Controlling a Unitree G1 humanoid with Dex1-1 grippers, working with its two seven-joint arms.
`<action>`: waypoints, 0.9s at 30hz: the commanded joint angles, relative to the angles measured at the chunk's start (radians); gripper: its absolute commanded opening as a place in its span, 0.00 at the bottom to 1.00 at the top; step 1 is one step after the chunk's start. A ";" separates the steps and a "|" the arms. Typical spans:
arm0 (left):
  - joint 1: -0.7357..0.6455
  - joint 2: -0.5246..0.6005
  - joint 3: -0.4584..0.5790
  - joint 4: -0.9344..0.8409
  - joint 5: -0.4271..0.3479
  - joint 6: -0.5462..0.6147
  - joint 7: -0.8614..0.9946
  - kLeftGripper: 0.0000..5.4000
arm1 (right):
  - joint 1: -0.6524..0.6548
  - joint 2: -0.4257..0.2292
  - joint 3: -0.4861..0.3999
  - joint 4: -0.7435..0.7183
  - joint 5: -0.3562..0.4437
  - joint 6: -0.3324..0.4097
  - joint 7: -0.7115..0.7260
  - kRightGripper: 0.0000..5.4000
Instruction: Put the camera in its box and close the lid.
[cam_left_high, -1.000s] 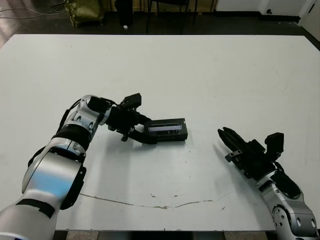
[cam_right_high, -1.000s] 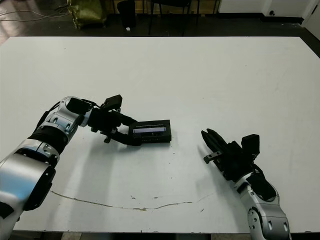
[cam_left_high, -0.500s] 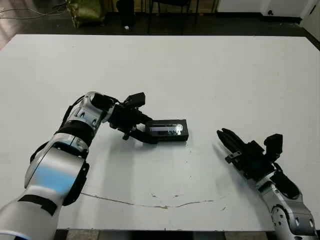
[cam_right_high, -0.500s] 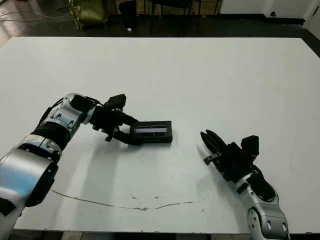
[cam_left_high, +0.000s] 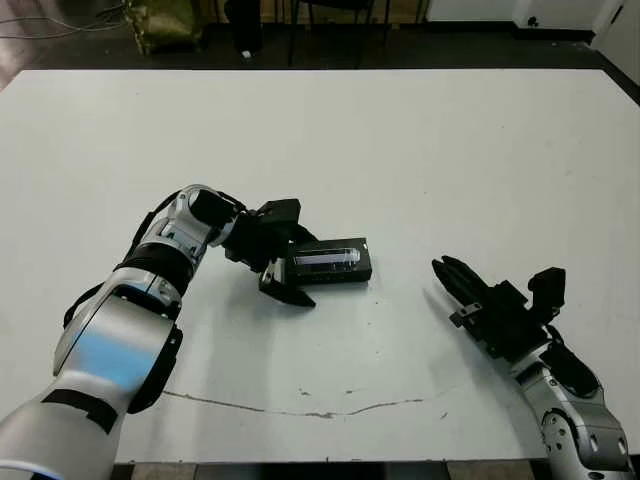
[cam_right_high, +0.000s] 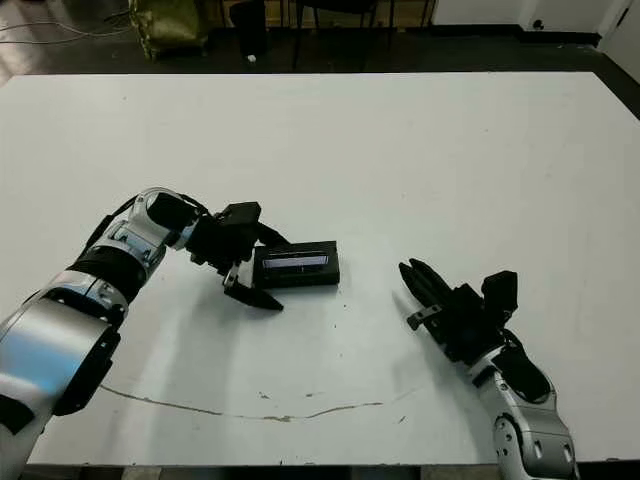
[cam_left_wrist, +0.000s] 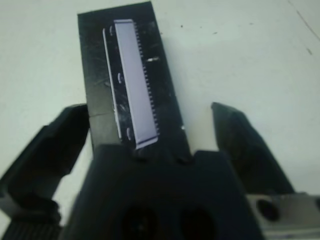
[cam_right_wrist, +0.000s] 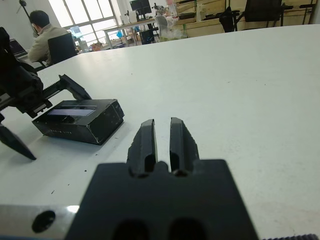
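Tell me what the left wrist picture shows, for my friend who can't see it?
A black lid with a long shiny window lies on the white table, its near end at the gripper's body. The left gripper is open, one finger on each side of the lid.

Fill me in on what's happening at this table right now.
A two-armed robot is packing a camera into its case. The lid, black with a long glossy window on top, sits on the white table and looks already in place; neither the box under it nor the camera can be seen. The left gripper is at the lid's end with its fingers spread open to either side of it, not clamping. The right gripper rests apart on the table, fingers together, holding nothing.
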 joint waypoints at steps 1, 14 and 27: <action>0.057 0.012 -0.015 0.024 0.031 -0.020 0.014 1.00 | 0.011 -0.004 0.001 0.000 -0.008 0.017 -0.014 0.00; 0.094 0.051 0.063 -0.048 -0.056 -0.057 0.062 1.00 | 0.023 -0.004 0.005 -0.020 -0.025 0.030 -0.029 0.00; 0.138 0.163 0.209 -0.337 -0.267 0.054 -0.001 1.00 | 0.025 0.005 0.010 -0.020 -0.012 -0.004 -0.006 0.00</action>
